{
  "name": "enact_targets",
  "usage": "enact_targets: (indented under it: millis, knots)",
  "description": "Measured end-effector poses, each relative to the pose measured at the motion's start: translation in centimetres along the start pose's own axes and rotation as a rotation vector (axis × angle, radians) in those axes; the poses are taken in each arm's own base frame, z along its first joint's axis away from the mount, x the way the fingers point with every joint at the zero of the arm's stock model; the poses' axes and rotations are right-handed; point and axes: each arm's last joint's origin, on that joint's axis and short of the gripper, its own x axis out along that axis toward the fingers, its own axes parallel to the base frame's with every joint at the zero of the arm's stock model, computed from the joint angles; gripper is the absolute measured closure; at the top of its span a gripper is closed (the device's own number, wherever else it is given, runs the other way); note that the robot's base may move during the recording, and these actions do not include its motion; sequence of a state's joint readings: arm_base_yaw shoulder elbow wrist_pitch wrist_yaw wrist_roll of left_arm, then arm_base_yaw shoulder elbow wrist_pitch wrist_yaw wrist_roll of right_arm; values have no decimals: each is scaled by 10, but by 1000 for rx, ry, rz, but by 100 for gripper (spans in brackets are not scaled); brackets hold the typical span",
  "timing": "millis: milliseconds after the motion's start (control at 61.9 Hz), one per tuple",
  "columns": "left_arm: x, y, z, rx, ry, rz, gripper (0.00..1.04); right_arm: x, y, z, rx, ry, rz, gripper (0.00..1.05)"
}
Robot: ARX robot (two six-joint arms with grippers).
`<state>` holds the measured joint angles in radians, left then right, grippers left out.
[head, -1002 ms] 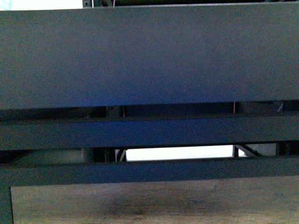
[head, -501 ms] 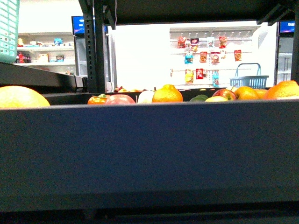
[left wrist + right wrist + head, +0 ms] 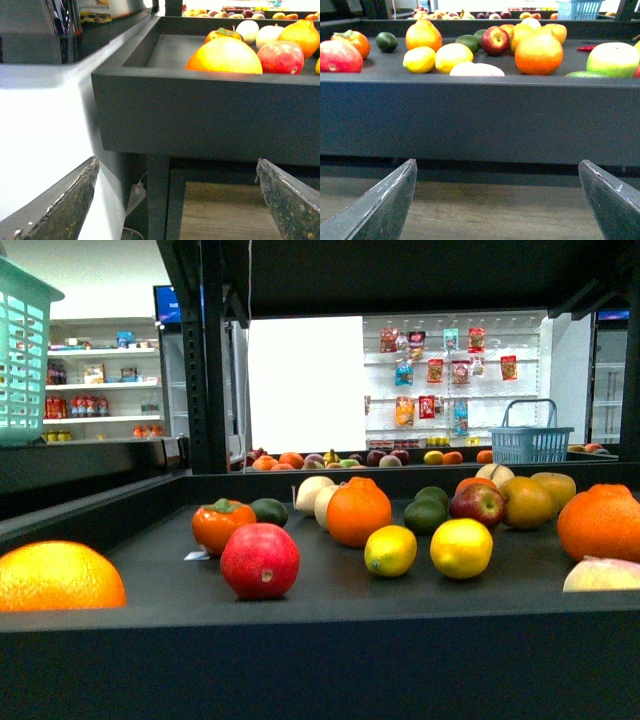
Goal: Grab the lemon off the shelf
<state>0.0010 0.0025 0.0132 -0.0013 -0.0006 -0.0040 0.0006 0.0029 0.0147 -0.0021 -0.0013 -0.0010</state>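
The shelf point(image 3: 300, 640) is matt black. The lemon point(image 3: 390, 550) has smooth, faintly glossy skin. The floor point(image 3: 495, 210) looks wooden.

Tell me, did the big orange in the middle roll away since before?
No. The orange sits the same way right of the black upright as before; only the camera rose, so the shelf rim looks lower.

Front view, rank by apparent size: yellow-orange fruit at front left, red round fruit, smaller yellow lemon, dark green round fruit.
1. Yellow-orange round fruit, nearest the camera, so inflated.
2. Red round fruit.
3. Small yellow oval lemon.
4. Dark green round fruit, farther back, so unsure.
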Motion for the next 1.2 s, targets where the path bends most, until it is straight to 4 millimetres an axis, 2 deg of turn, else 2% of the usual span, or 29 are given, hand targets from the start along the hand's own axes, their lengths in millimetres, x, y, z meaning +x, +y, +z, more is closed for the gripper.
enact_targets:
  millis: [1115,1196]
  knots:
    - [0,0,0,0,1,0,8,0,0,0,0,0,-1,7]
    - [1,0,-5,-146,82,-104,8,0,0,0,0,0,0,7]
